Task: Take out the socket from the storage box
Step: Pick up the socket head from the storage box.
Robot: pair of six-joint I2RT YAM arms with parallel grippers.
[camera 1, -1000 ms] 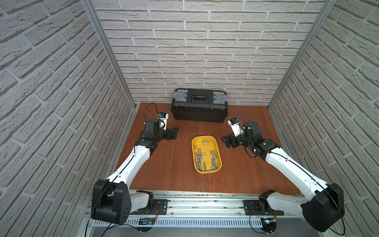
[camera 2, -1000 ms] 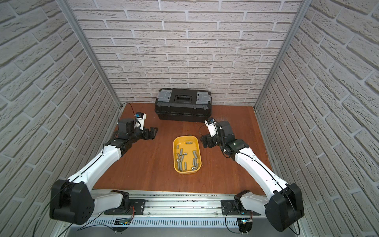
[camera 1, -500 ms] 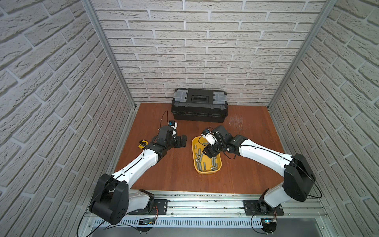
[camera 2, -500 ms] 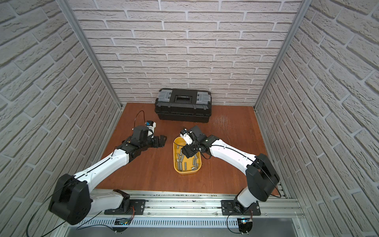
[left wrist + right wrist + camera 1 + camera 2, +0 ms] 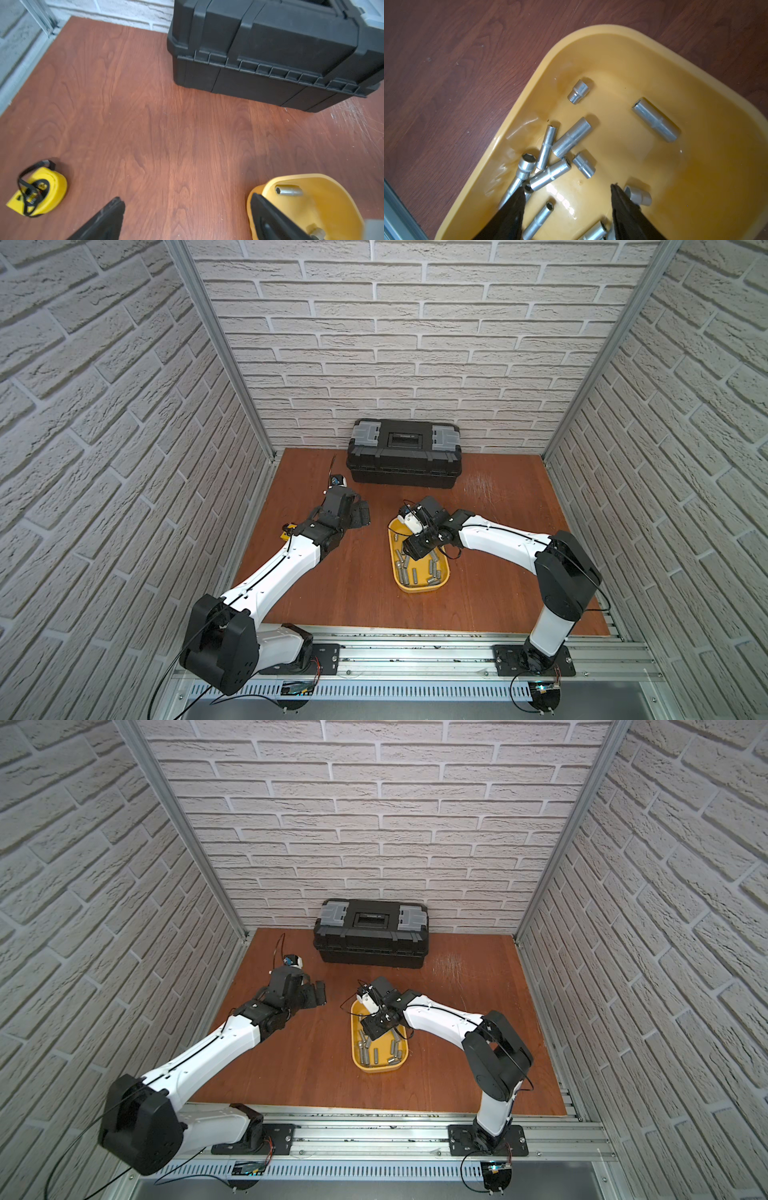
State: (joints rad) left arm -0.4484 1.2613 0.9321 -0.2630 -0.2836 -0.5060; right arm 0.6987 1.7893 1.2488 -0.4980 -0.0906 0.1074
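Right wrist view, yellow storage box, loose sockets inside

No legible text, label, brand or number on anything in view

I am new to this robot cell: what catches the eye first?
The yellow storage box at mid-table, holding loose silver sockets, with the right gripper open over it. A black toolbox stands against the back wall; a yellow tape measure lies by the left arm.
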